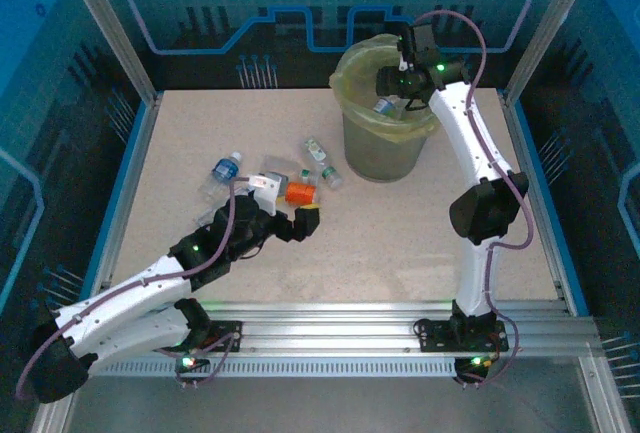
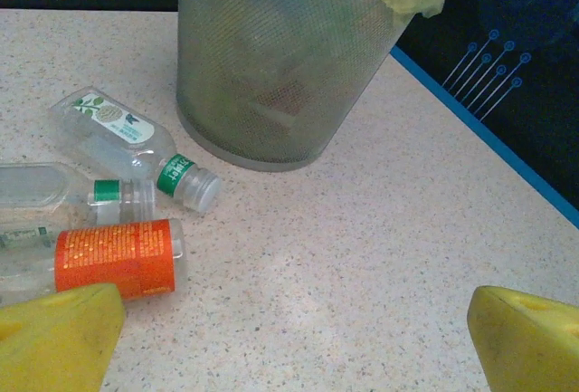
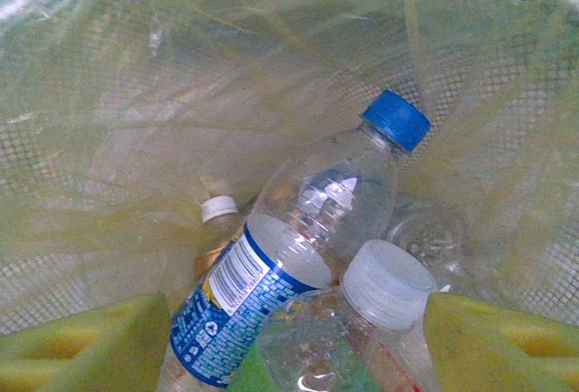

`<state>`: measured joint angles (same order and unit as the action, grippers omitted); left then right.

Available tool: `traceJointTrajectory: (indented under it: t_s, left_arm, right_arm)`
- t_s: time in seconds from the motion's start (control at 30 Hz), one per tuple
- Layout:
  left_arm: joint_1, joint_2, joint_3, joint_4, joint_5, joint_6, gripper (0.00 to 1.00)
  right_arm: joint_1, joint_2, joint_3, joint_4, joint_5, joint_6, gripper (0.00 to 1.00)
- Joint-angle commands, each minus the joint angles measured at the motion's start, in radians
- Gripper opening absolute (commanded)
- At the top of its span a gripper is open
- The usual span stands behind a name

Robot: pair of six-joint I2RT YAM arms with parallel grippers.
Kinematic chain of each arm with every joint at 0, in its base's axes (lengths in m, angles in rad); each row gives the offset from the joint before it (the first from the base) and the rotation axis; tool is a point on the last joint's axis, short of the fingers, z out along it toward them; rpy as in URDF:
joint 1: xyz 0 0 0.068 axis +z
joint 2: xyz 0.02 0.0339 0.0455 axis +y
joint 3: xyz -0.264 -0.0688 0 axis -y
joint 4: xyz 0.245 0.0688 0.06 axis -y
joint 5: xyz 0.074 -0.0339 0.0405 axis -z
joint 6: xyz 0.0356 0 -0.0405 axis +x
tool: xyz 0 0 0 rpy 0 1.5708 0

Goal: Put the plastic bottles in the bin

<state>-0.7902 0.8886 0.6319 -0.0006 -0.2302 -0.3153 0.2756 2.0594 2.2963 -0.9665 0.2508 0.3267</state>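
Top view: the bin (image 1: 385, 148) stands at the far side of the tabletop (image 1: 400, 243), right of centre. The right pincer (image 1: 403, 88) hangs over its mouth. Several bottles (image 1: 320, 165) lie loose to the bin's left. The left pincer (image 1: 305, 221) sits well above the tabletop, just near of an orange bottle (image 1: 300, 193).

Left wrist view: the left pincer is spread wide, with its yellow pads (image 2: 54, 342) in the lower corners. The orange bottle lies on its side just beyond the left pad, off the centre line. Closing from here would only catch air.

Right wrist view: the right pincer is inside the bag (image 3: 181, 93), pads spread. A white-capped bottle (image 3: 384, 297) sits between them, above a blue-capped bottle (image 3: 298, 247) lying deeper. I cannot tell whether a pad touches it. Lifting out carelessly could snag the loose bag and drag it up.
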Motion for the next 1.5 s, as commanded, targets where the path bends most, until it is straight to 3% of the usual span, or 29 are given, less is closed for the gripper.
traceJointTrajectory:
  t_s: [0.0,0.17,0.23,0.43,0.7,1.03,1.47]
  left_arm:
    - [0.001,-0.014,0.02,-0.035,-0.04,-0.015,0.99]
    - [0.029,0.017,0.076,-0.161,-0.076,-0.029,0.99]
    - [0.052,0.038,0.104,-0.228,-0.079,-0.032,0.99]
    - [0.155,0.111,0.185,-0.426,-0.043,-0.027,0.99]
    - [0.325,0.226,0.263,-0.615,0.074,0.008,0.99]
    - [0.492,0.32,0.241,-0.599,0.179,-0.005,0.99]
    - [0.607,0.386,0.183,-0.509,0.178,-0.065,0.99]
  right_arm:
    - [0.009,0.005,0.012,-0.037,0.025,-0.017,0.77]
    - [0.014,-0.028,0.017,-0.048,0.028,-0.018,0.86]
    - [0.011,-0.049,0.017,-0.06,0.032,-0.002,1.0]
    - [0.019,-0.128,-0.002,-0.089,0.02,0.013,1.0]
    - [0.092,-0.285,-0.135,-0.101,0.164,0.024,1.0]
    - [0.266,-0.487,-0.336,-0.112,0.443,0.065,1.0]
    - [0.347,-0.692,-0.569,-0.057,0.47,0.176,1.0]
